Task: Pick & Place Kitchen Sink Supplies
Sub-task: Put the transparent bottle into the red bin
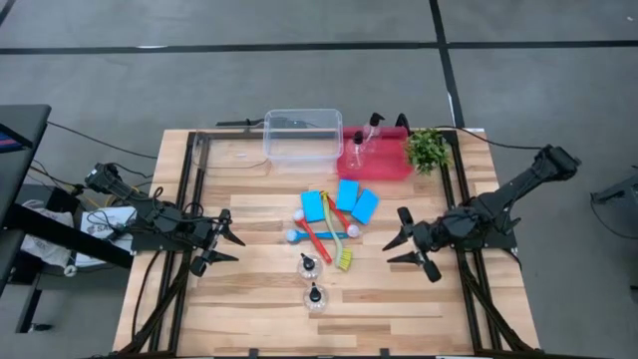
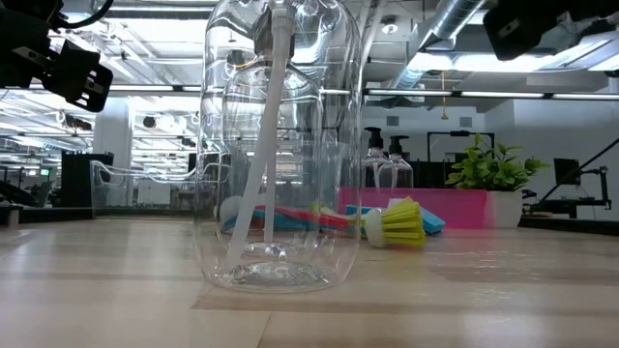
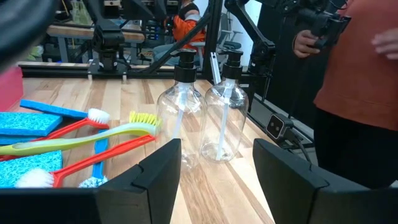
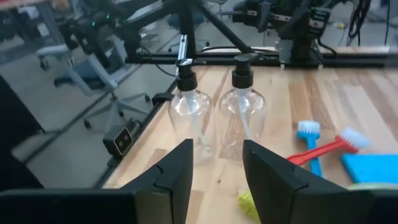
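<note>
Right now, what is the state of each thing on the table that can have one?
Left end effector: open, holding nothing.
Right end effector: open, holding nothing.
Two pump bottles in front: upright on the table.
Two pump bottles in the red tray: upright.
Three sponges: flat.
Brushes: lying crossed.
Clear tub: upright, seemingly empty.
Plant: upright.

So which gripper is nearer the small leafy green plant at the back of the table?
Right. The right gripper sits just in front of the plant; the left gripper is across the table.
</note>
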Robot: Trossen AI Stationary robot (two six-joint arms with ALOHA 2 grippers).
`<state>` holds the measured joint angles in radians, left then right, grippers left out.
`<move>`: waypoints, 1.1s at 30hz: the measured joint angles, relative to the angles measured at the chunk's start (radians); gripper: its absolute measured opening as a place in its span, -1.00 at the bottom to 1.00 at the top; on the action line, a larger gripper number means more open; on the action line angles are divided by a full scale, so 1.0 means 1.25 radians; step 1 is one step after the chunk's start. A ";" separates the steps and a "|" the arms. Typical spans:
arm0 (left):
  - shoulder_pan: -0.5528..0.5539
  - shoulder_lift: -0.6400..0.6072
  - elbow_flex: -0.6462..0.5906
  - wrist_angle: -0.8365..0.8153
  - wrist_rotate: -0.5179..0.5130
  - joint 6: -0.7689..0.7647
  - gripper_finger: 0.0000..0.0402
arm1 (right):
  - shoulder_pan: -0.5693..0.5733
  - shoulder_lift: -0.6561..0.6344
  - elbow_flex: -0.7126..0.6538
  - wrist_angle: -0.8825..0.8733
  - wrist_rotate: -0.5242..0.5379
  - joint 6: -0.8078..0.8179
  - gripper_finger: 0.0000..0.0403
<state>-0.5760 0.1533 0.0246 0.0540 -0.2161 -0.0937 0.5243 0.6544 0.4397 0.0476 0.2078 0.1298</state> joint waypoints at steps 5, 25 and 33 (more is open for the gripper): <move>0.000 0.000 0.000 0.000 0.000 0.000 0.01 | -0.002 0.001 0.000 0.003 0.001 -0.019 -0.35; 0.000 0.000 0.000 0.000 0.000 0.000 0.01 | -0.071 0.174 0.000 0.139 0.052 -0.020 -0.36; 0.000 0.000 0.000 0.000 0.000 0.000 0.01 | -0.094 0.247 0.000 0.259 0.042 -0.091 -0.36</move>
<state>-0.5759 0.1534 0.0246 0.0540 -0.2159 -0.0937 0.4064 0.9636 0.4397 0.3708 0.2602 0.0162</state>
